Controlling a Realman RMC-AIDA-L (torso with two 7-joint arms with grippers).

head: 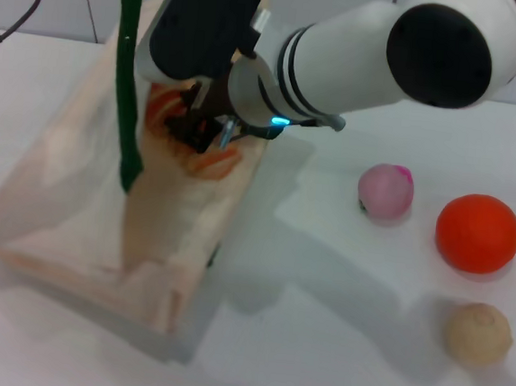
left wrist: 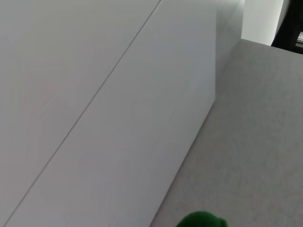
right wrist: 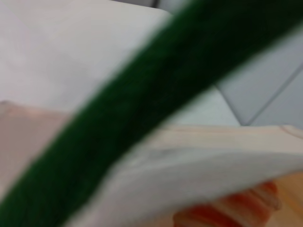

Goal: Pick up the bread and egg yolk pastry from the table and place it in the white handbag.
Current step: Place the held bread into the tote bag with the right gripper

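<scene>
The white handbag (head: pixel 77 195) lies on the table at the left. Its dark green handle (head: pixel 126 100) is pulled straight up out of the top of the head view. My right gripper (head: pixel 202 132) reaches across to the bag's mouth and is shut on the bread (head: pixel 214 162), whose orange stripes show on both sides of the fingers. In the right wrist view the bread (right wrist: pixel 227 213) shows just past the bag's cloth edge (right wrist: pixel 213 151), behind the green handle (right wrist: pixel 156 94). The egg yolk pastry (head: pixel 478 333) sits on the table at the front right. My left gripper is out of view.
A bright orange ball (head: pixel 477 232) and a pink ball (head: pixel 385 191) sit on the white table to the right of the bag, behind the pastry. The left wrist view shows a wall, the floor and a bit of the green handle (left wrist: pixel 201 220).
</scene>
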